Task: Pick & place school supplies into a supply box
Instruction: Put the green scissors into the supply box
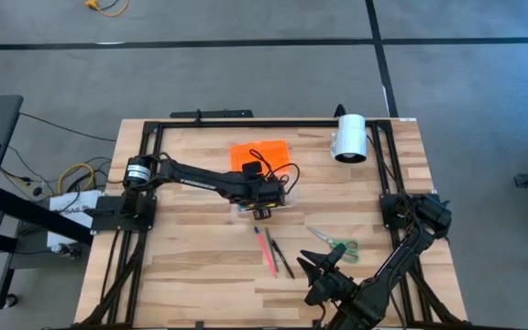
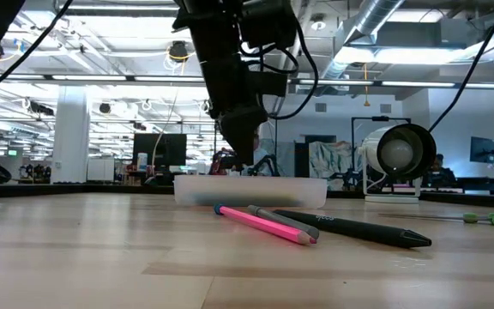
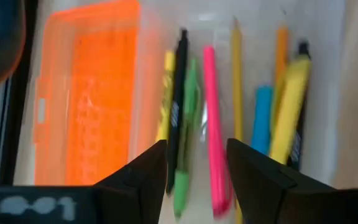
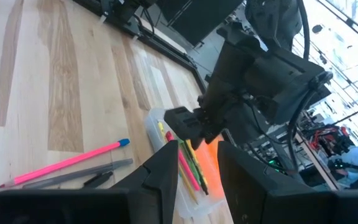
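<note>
The supply box [image 1: 257, 209] is a clear tray at the table's middle, and its orange lid [image 1: 259, 151] lies open on its far side. Several school supplies [image 3: 213, 118] lie lengthwise in the tray: yellow, black, green, pink, orange and blue. My left gripper [image 3: 194, 168] hangs open just above the tray [image 2: 251, 189], pointing steeply down, with nothing between its fingers. A pink pen [image 1: 266, 249], a grey one and a black one [image 2: 358, 230] lie on the wood nearer the front. Green-handled scissors [image 1: 337, 246] lie to their right. My right gripper [image 4: 197, 168] waits open near the front right.
A white lamp stands on its base at the far right of the table. A black frame [image 1: 246, 122] runs around the table's edges. Bare wood shows at the front left [image 1: 172, 266].
</note>
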